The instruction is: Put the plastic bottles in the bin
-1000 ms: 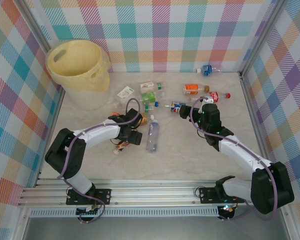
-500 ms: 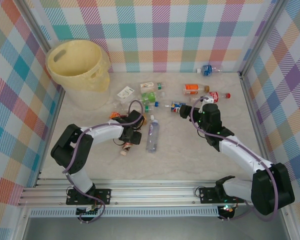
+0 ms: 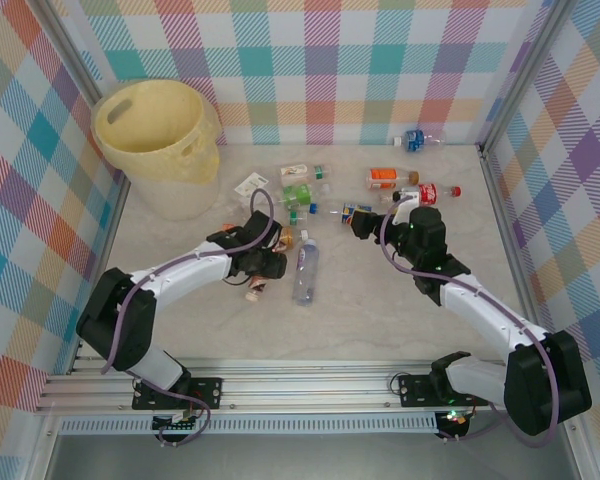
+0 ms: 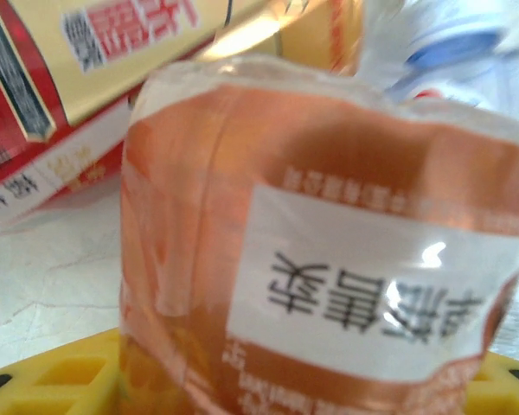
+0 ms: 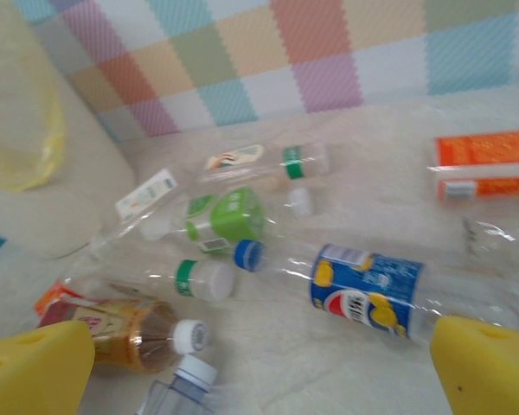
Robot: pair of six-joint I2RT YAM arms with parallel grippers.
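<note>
My left gripper [image 3: 262,268] is shut on an orange-labelled bottle [image 3: 256,288] at the table's middle left; in the left wrist view that bottle [image 4: 329,259] sits between the yellow fingers [image 4: 43,385]. My right gripper [image 3: 382,210] stands open over a clear bottle with a blue label [image 3: 354,211]; in the right wrist view this bottle [image 5: 368,290] lies just ahead of the gripper [image 5: 259,376]. The pale yellow bin [image 3: 155,130] stands at the far left corner. More plastic bottles lie between the arms: green-labelled ones [image 3: 298,192] and a tall clear one [image 3: 306,272].
An orange-labelled bottle [image 3: 385,178], a red-labelled one [image 3: 432,191] and a blue one [image 3: 415,139] lie at the back right. A brown tea bottle [image 5: 130,333] rests beside the tall clear bottle's cap [image 5: 190,372]. Checked walls close in the table.
My left gripper has closed on the orange-labelled bottle. The right gripper has edged a little toward the blue-labelled bottle, staying open.
</note>
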